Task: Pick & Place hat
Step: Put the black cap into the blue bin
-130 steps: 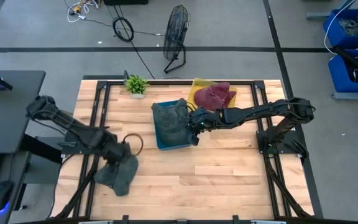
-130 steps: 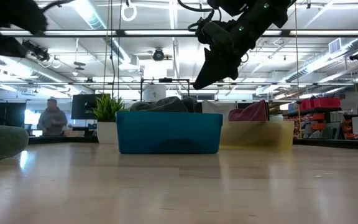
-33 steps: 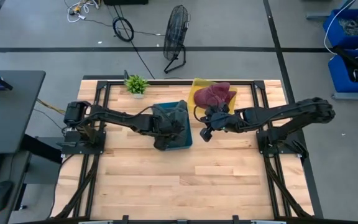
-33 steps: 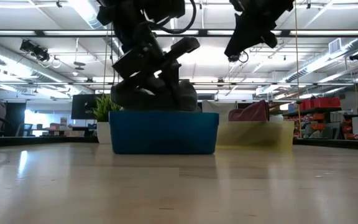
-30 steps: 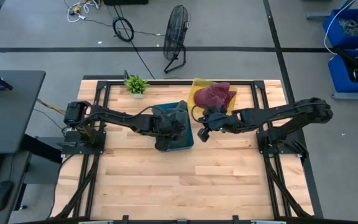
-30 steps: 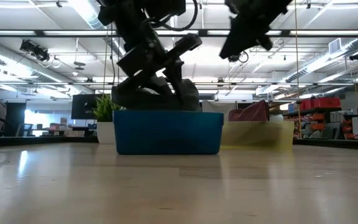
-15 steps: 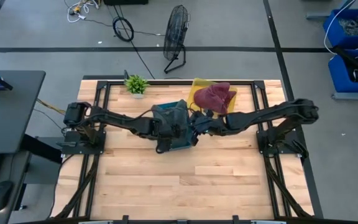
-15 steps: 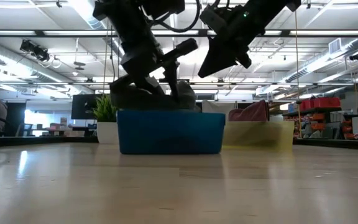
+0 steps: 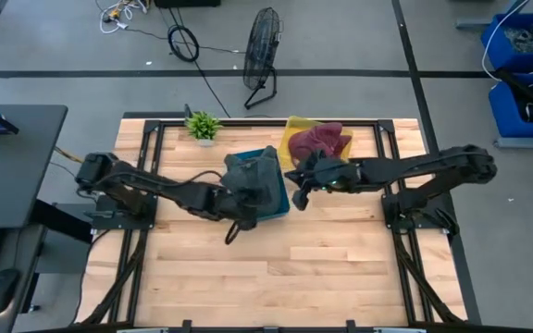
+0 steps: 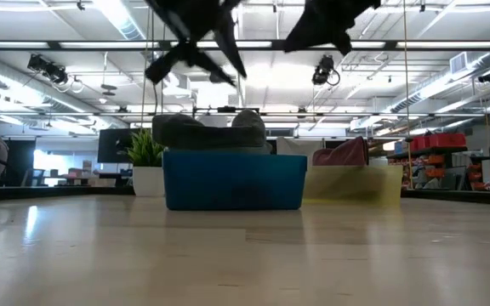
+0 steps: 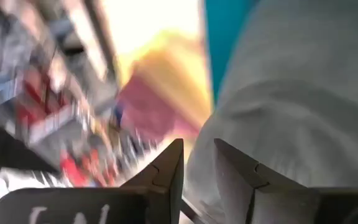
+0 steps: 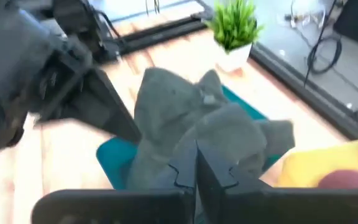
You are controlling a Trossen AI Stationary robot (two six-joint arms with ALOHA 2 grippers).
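The grey hats [image 9: 251,176] lay heaped in the blue bin [image 9: 276,208] near the middle of the wooden tabletop [image 9: 276,268], their crowns rising above the bin's rim in the low view. Just beside it stood a yellow bin [image 9: 291,128] holding a maroon hat [image 9: 322,141], and a small potted plant [image 9: 203,125] sat at the tabletop's far edge. The left gripper [image 9: 237,220] hung over the bin's near edge, its fingers [image 11: 166,171] a narrow gap apart and holding nothing (the grey fabric showed beyond them in its wrist view). The right gripper [image 9: 299,188] hovered between the two bins, its fingers [image 12: 185,168] pressed together and empty.
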